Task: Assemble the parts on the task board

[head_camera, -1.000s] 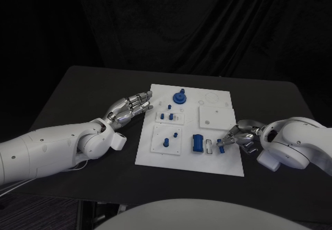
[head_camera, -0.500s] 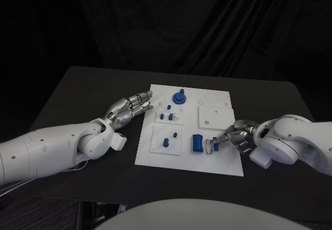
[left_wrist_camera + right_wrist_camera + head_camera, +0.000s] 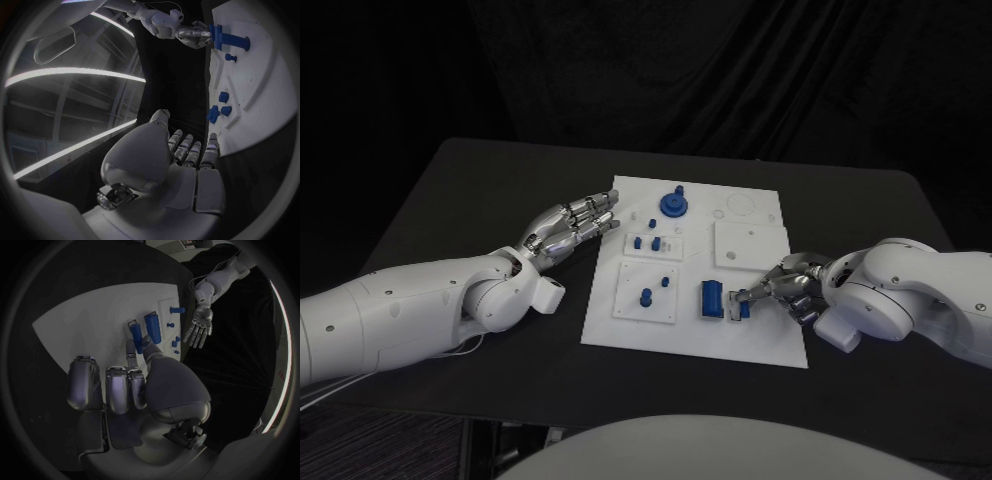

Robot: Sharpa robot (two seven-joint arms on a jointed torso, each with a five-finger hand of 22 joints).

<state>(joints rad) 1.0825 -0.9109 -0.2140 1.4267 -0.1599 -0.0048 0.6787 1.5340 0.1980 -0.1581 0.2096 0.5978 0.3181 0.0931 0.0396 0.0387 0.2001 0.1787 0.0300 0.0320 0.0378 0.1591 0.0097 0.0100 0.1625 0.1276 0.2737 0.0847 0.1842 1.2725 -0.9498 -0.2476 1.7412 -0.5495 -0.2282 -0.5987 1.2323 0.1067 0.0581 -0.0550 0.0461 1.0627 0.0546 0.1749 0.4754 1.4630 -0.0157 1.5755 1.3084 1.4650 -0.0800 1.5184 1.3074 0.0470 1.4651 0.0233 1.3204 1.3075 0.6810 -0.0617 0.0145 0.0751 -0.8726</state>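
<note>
- Right hand [image 3: 783, 290] pinches a small blue part [image 3: 744, 309] at the task board [image 3: 769, 345]'s near right, beside a larger blue block [image 3: 713, 300]; judged mid-insertion, needing a downward press.
- Left hand [image 3: 178, 165], fingers spread, holds nothing beside the board's left edge.
- Right wrist view: blue part [image 3: 135, 331] at fingertips [image 3: 130, 347].

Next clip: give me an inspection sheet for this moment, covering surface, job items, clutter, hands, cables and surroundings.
Surface: black table, bare around the board.
Job items: white task board mid-table; round blue part at its far end; small blue pegs and a taller peg on the left plates; blue block near the right hand.
Clutter: nothing seen.
Hands: left hand open, fingers spread, beside the board's left edge; right hand pinches a small blue piece beside the blue block.
Cables: thin white cable under the left arm.
Surroundings: dark curtain behind the table.
</note>
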